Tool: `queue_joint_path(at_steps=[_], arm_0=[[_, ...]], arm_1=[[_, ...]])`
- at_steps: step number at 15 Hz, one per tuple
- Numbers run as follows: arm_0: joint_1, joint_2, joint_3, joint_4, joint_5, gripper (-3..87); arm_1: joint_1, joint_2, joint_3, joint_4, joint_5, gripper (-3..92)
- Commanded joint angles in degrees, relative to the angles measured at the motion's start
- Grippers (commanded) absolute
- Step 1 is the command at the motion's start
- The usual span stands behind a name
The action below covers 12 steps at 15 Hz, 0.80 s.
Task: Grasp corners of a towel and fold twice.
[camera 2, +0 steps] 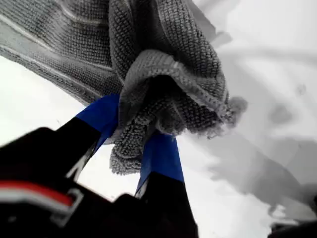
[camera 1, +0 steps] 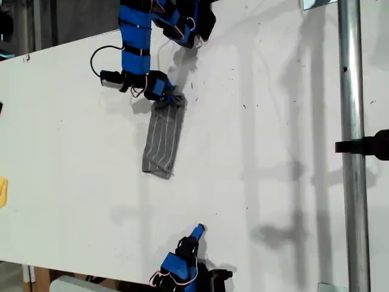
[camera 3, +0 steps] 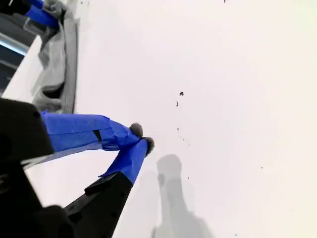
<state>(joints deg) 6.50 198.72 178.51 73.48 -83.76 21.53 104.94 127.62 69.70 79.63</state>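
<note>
One towel (camera 1: 164, 141), gray with thin white stripes, lies folded into a narrow strip on the white table (camera 1: 273, 152), nearer its far edge, with bare surface all around. My first gripper (camera 2: 132, 141) pinches its bunched far end. My second gripper (camera 3: 141, 138) sits pressed together by the near edge, holding nothing.

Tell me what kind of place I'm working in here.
Probably a lab or workshop test bench: a bare white tabletop with scuff marks, a metal pole with a clamp at the exterior view's right, and two taped arms, my first gripper shut on the towel.
</note>
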Motion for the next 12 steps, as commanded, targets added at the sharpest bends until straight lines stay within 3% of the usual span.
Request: queue_joint_path(at_steps=[1, 5, 6, 7, 11, 12], arm_0=[[-0.6, 0.4, 0.4, -0.1, 1.1, -2.1], [-0.1, 0.4, 0.4, -1.1, 1.9, -2.1], [0.2, 0.4, 0.4, -1.1, 1.5, -2.1], [0.4, 0.4, 0.4, -1.1, 1.4, -2.1], [0.5, 0.4, 0.4, -0.3, 0.6, -2.0], [0.5, 0.4, 0.4, -0.2, 0.4, -1.9]], arm_1=[[-8.5, 16.2, 1.6, 16.6, 9.1, -0.2], [-22.2, 28.7, -6.7, 33.0, 25.3, -0.2], [-22.5, 26.5, -11.2, 33.6, 24.9, -0.2], [-19.6, 22.1, -14.4, 28.7, 19.5, -0.2], [-9.2, 2.7, -24.3, -4.7, -2.6, 0.5], [-7.4, 3.5, -21.9, -14.8, -8.8, 8.2]])
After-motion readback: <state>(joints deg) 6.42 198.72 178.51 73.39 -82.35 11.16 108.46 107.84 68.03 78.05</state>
